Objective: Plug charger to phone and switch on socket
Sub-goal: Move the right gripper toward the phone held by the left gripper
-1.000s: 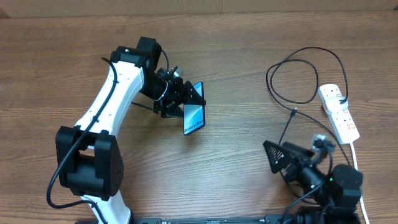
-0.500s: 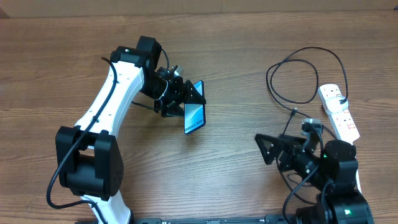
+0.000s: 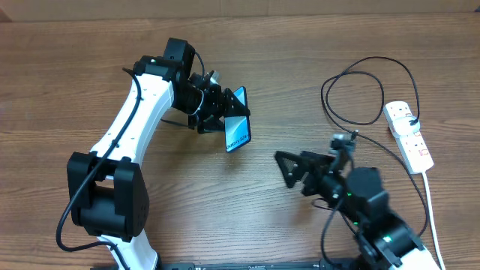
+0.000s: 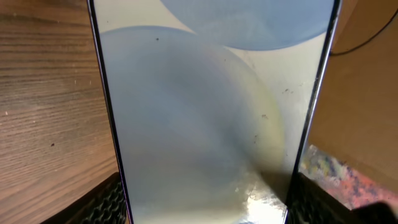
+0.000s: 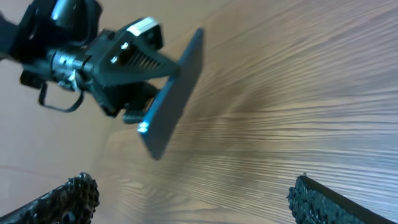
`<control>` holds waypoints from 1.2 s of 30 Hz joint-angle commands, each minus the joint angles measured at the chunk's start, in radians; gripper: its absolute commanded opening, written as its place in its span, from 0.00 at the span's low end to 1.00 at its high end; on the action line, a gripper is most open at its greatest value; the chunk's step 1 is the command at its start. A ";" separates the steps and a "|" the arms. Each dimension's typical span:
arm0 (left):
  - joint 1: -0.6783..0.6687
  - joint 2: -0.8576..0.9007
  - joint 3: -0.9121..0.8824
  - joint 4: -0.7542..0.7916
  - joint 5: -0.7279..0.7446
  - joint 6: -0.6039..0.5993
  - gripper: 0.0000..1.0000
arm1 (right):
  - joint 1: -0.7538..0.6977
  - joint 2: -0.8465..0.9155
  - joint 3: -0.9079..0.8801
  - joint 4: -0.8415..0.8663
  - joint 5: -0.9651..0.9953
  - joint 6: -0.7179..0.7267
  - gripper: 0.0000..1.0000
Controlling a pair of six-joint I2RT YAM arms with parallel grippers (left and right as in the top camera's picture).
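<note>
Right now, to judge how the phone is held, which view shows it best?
Overhead: the whole phone shows, screen visible, held by the left fingers. Left wrist shows only its screen, close up; right wrist shows a dark, tilted face of it.

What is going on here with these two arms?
The left claw holds the phone by its long edges, tilted. The right claw is open and empty, pointing toward the phone. The charger lies loose on the table, one end at the socket on the right; its tip is not in the phone yet.
</note>
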 commanded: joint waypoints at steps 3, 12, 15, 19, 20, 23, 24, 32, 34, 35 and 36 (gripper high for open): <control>0.002 -0.004 0.024 0.042 -0.037 -0.166 0.35 | 0.164 0.176 -0.010 0.193 0.251 0.062 1.00; -0.001 -0.004 0.024 0.134 -0.087 -0.381 0.34 | 0.225 0.556 -0.010 0.649 0.384 0.061 1.00; -0.013 -0.004 0.024 0.143 -0.121 -0.433 0.33 | 0.225 0.643 -0.010 0.760 0.381 0.061 1.00; -0.042 -0.004 0.024 0.169 -0.143 -0.448 0.33 | 0.225 0.727 -0.009 0.875 0.360 0.062 1.00; -0.052 -0.004 0.024 0.177 -0.143 -0.448 0.33 | 0.225 0.743 -0.009 0.902 0.351 0.061 1.00; -0.073 -0.004 0.024 0.190 -0.144 -0.448 0.33 | 0.225 0.763 -0.009 0.940 0.344 0.062 0.95; -0.080 -0.004 0.024 0.191 -0.145 -0.448 0.33 | 0.225 0.764 -0.009 0.949 0.344 0.061 0.93; -0.117 -0.004 0.024 0.190 -0.139 -0.457 0.33 | 0.225 0.765 -0.009 0.970 0.357 0.061 0.74; -0.126 -0.004 0.024 0.191 -0.139 -0.462 0.33 | 0.225 0.769 -0.008 0.970 0.364 0.061 0.72; -0.130 -0.004 0.024 0.191 -0.139 -0.462 0.33 | 0.225 0.772 -0.008 0.969 0.364 0.061 0.72; -0.135 -0.004 0.024 0.190 -0.139 -0.462 0.33 | 0.225 0.774 -0.008 0.970 0.364 0.061 0.71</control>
